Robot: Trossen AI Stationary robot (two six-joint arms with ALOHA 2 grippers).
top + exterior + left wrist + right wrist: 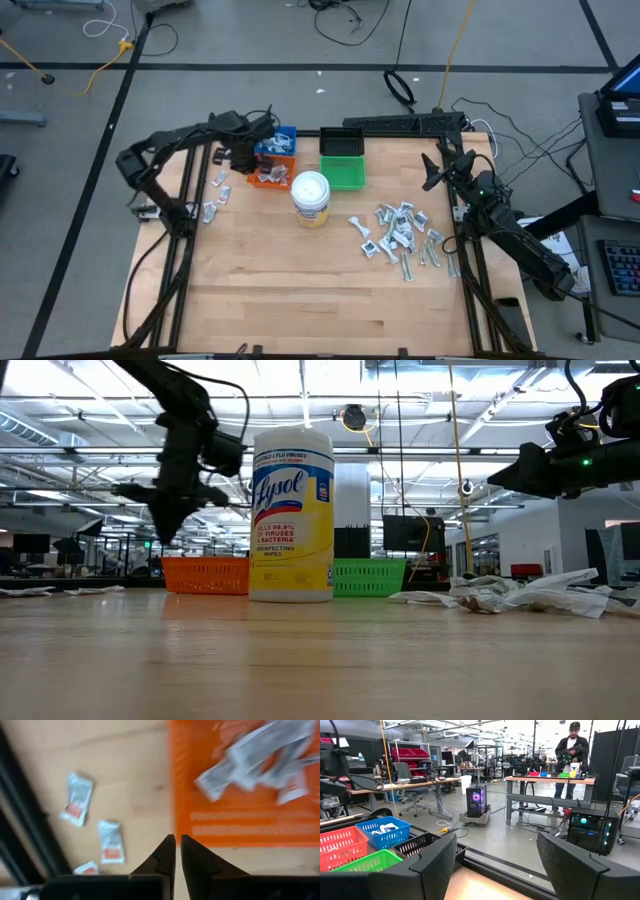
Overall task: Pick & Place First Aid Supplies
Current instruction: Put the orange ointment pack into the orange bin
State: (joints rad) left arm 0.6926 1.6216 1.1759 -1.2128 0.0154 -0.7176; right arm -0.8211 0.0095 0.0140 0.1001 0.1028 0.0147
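Observation:
A pile of small white-and-grey first aid packets (400,232) lies on the table's right part, also in the low view (520,592). Several packets (250,760) lie inside the orange bin (235,825). A few more packets (111,842) with orange marks lie on the wood to the left of that bin (215,190). My left gripper (178,842) hangs above the table at the orange bin's left edge (248,160), fingers shut and empty. My right gripper (497,855) is raised over the table's far right part (432,172), open and empty.
A white-lidded wipes jar with yellow label (311,197) stands mid-table. Behind it stand the blue bin (283,138), the orange bin (272,174), the black bin (342,142) and the green bin (344,174). Bare wood stretches toward the near edge. A person stands far off in the room (572,755).

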